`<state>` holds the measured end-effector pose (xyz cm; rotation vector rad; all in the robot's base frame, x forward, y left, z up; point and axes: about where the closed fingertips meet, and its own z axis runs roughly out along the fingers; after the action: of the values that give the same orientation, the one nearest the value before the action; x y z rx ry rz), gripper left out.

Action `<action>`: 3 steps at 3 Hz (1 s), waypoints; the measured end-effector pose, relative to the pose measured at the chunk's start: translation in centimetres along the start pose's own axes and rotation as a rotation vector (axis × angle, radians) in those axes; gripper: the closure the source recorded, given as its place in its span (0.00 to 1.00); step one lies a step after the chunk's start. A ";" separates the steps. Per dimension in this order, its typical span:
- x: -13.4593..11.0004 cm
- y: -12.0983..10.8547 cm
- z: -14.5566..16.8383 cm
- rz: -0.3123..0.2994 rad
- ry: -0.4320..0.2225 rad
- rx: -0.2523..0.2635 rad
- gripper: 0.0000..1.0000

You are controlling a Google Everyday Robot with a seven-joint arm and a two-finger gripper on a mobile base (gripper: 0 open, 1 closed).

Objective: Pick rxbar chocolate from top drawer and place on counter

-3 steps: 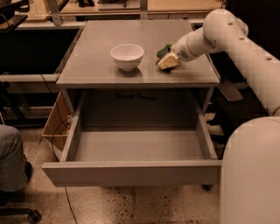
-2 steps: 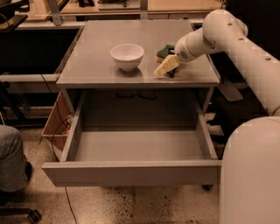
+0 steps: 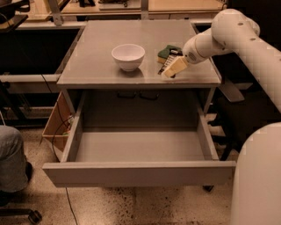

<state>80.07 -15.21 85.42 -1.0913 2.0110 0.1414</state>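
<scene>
My gripper (image 3: 170, 69) is low over the front right part of the grey counter (image 3: 94, 48). It is open beside the rxbar chocolate (image 3: 165, 65), a small dark wrapper with pale lettering that shows at the gripper's left side, on the counter top. The top drawer (image 3: 136, 174) is pulled fully out below the counter, and its grey floor shows nothing in it. My white arm reaches in from the right.
A white bowl (image 3: 128, 56) stands mid-counter, left of the gripper. A green-and-yellow sponge (image 3: 167, 52) lies just behind the gripper. A cardboard box (image 3: 56, 125) is beside the cabinet's left. A person's knee (image 3: 11, 158) is at far left. A wooden desk (image 3: 175, 5) stands behind.
The gripper has moved forward, from over the sponge towards the counter's front right edge, leaving the dark bar by the sponge. The bowl and the drawer have not moved.
</scene>
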 end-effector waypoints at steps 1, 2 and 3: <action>1.2 -1.8 -4.3 0.000 0.026 0.050 0.00; 2.5 -3.9 -9.7 0.003 0.010 0.080 0.00; 3.9 -5.3 -15.1 0.018 -0.052 0.110 0.00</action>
<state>73.69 -27.75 94.00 -0.9911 1.9592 0.0668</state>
